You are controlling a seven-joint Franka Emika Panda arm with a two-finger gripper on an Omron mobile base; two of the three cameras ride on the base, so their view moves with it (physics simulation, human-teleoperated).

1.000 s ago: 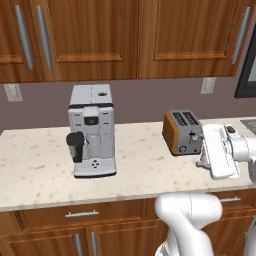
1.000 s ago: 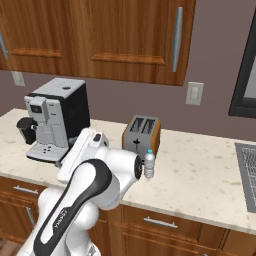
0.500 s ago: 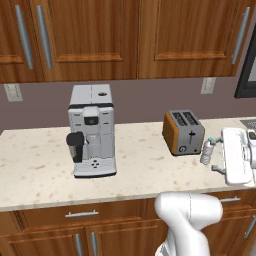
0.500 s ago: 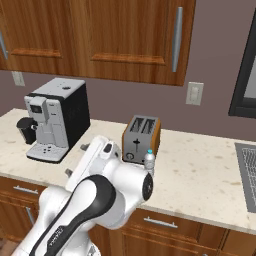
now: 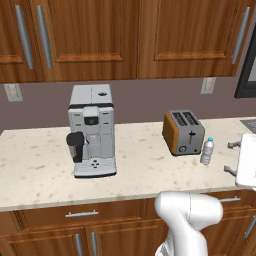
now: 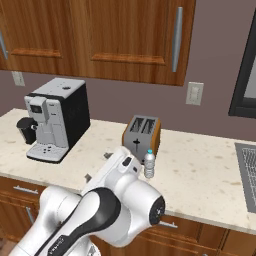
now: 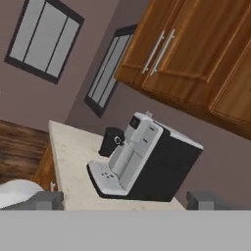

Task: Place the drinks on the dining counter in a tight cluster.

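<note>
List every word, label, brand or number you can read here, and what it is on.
None readable.
Coffee machine: small front panel and buttons, no legible characters.
Water bottle: label too small to read.
Toaster: plain, no marking visible.

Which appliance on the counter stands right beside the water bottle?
The toaster: the water bottle stands just off its front corner, while the coffee machine sits far along the counter.

both base views facing coffee machine (image 5: 92, 131)

The arm (image 6: 100, 215) is glossy white with rounded, bulbous segments, black joint bands and a boxy white hand (image 5: 247, 160).
</note>
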